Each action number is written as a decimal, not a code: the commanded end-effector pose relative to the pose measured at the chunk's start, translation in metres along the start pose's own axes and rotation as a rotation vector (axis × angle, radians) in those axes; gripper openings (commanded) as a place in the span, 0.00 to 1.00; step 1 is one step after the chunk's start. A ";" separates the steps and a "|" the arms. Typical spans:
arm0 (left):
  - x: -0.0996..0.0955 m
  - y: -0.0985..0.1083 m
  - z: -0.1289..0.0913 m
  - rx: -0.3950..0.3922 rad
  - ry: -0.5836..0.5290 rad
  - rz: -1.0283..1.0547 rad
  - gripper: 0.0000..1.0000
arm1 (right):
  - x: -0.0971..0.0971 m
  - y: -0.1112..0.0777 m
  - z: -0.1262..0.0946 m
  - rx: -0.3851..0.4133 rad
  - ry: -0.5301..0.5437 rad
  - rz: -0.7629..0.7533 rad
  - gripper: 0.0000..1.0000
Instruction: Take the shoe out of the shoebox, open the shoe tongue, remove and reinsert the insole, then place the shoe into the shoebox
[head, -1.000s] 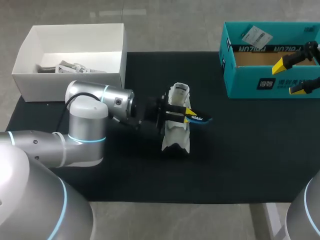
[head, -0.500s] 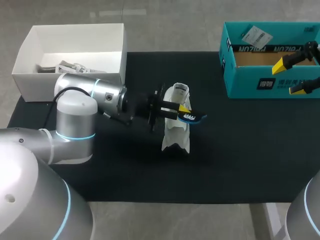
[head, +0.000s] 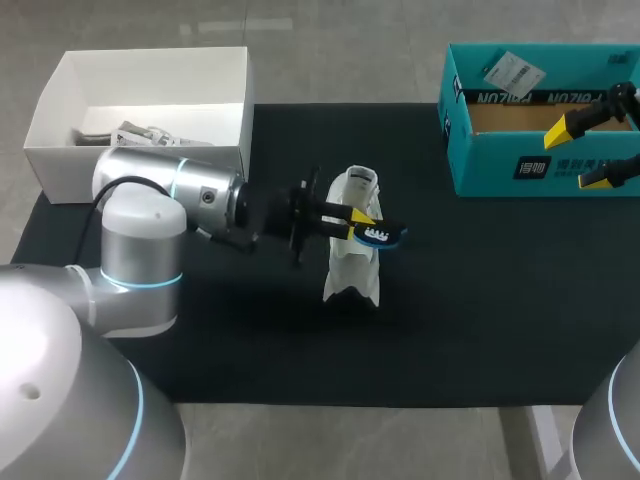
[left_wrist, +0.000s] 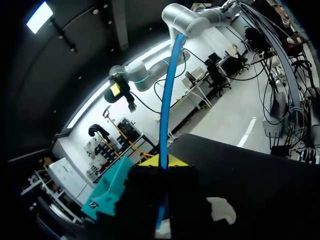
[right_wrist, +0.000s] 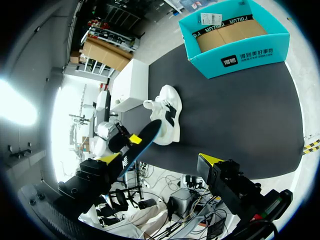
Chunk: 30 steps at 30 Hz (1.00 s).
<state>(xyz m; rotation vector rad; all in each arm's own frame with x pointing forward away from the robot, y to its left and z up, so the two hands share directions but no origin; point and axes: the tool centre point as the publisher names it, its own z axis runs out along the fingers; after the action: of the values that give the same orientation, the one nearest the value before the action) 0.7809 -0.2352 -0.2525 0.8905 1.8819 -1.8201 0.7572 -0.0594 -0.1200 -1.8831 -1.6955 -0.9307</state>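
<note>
Blue insole (head: 383, 235) is pinched in the left jaws, close by the white shoe (head: 350, 275) on the bench (head: 480, 320); right jaws hang spread over the teal shoebox (head: 500, 168).

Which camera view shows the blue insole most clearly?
The right wrist view: the blue insole appears there at nearly full length, broad face showing, beside the white shoe. The head view shows only a short blue end beyond the left gripper. The left wrist view shows just its thin edge.
</note>
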 end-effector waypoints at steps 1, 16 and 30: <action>0.001 -0.009 -0.006 -0.025 -0.007 -0.005 0.00 | 0.000 0.001 0.001 0.001 -0.002 0.002 1.00; 0.006 -0.017 -0.019 -0.142 0.085 -0.058 0.00 | 0.000 0.001 0.001 0.001 -0.002 0.002 1.00; 0.013 -0.003 -0.014 -0.133 0.090 -0.091 0.00 | 0.000 0.001 0.001 0.001 -0.002 0.002 1.00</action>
<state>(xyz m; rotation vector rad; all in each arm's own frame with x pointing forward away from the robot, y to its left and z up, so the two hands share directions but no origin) 0.7699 -0.2144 -0.2517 0.8704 2.1047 -1.7040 0.7572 -0.0594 -0.1200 -1.8830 -1.6956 -0.9307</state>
